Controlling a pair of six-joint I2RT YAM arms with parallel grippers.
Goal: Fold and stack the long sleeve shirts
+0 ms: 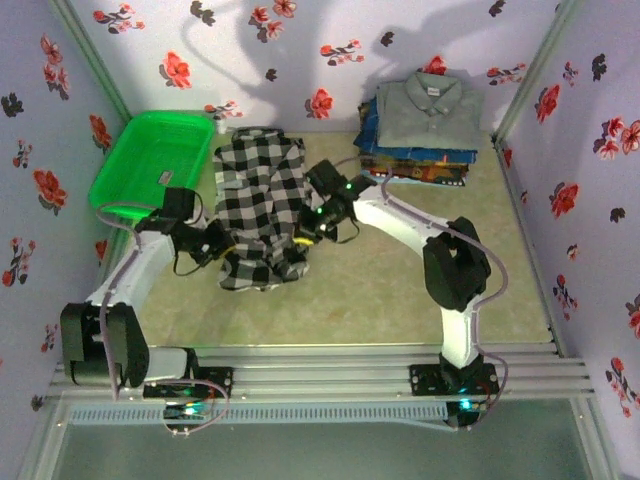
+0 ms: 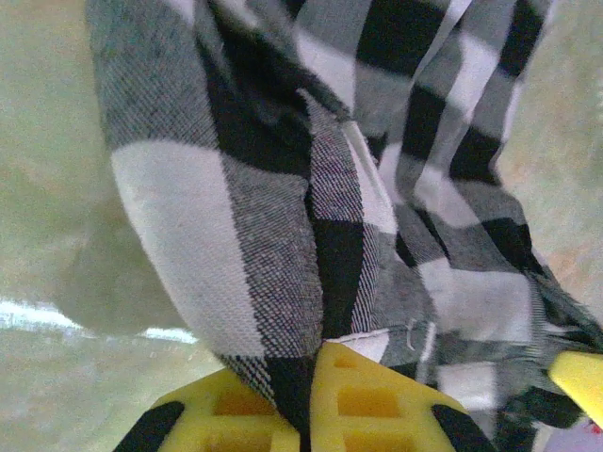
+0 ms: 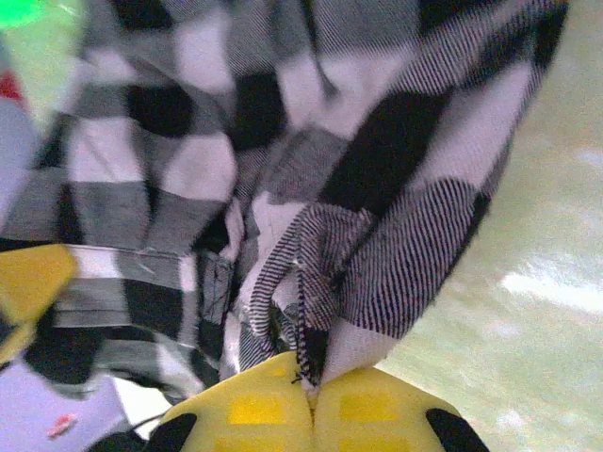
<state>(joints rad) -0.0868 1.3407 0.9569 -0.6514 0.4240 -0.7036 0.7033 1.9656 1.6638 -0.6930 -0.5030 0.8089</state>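
Top view: a pale mottled table (image 1: 400, 290) sits between lilac walls (image 1: 300, 40) printed with red and black flowers. At ten o'clock a green basket (image 1: 110, 172) holds one small pale item. At one o'clock lies a stack of folded shirts (image 1: 415, 160), with the grey shirt (image 1: 430, 105) on top. The checked shirt (image 1: 258, 195) lies rumpled at centre, the left gripper (image 1: 215, 250) at its seven o'clock corner and the right gripper (image 1: 305, 232) at its four o'clock edge.

Left wrist: the left gripper (image 2: 301, 400) is pinched tight on the checked shirt (image 2: 283, 217).

Right wrist: the right gripper (image 3: 313, 400) is likewise clamped on the checked shirt (image 3: 377, 179), above the table (image 3: 537, 282).
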